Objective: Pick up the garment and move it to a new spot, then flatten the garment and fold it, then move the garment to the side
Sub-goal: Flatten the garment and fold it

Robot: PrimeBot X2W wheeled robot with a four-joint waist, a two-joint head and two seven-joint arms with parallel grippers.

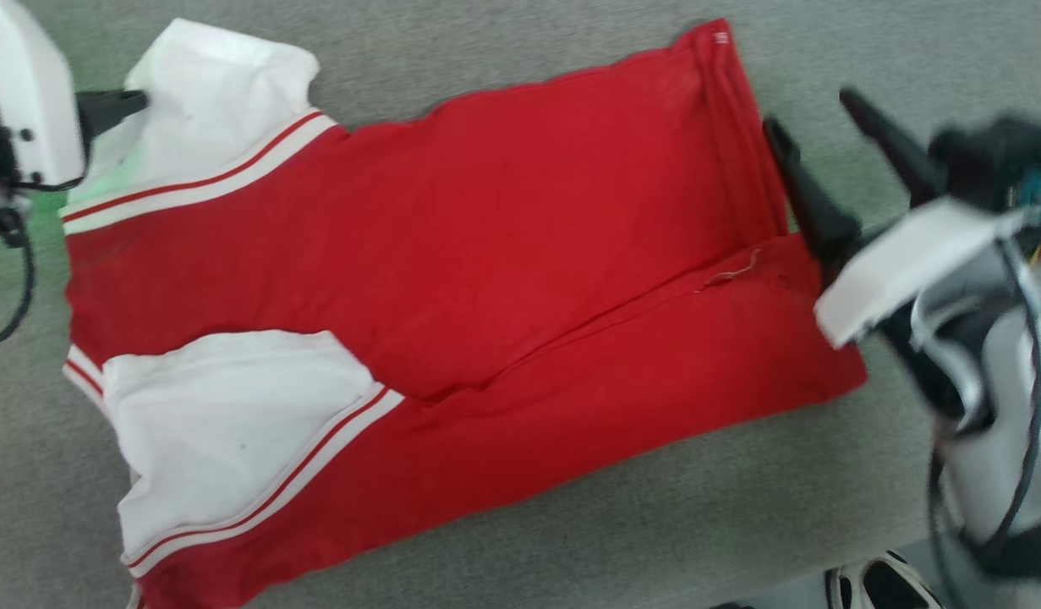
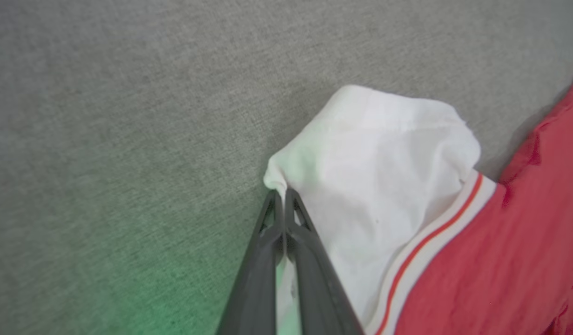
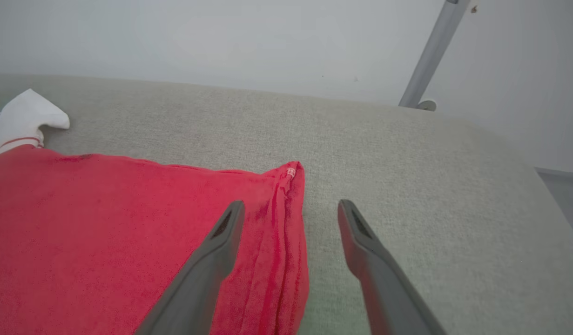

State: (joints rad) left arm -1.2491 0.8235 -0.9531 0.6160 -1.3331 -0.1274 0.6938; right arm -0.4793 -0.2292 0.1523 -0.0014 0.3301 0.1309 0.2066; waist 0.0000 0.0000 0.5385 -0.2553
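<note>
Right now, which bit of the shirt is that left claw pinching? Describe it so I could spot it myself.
On the grey fabric surface lies a red jersey. At its far left corner in the head view, a white sleeve sticks out past red-and-white stripe trim. Unlike the other white sleeve, which lies flat nearer the robot, its tip is bunched in the shut left gripper.

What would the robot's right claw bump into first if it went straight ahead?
Probably the hem of the soft red jersey shirt, lying just ahead of the open right claw; depth is unclear.
</note>
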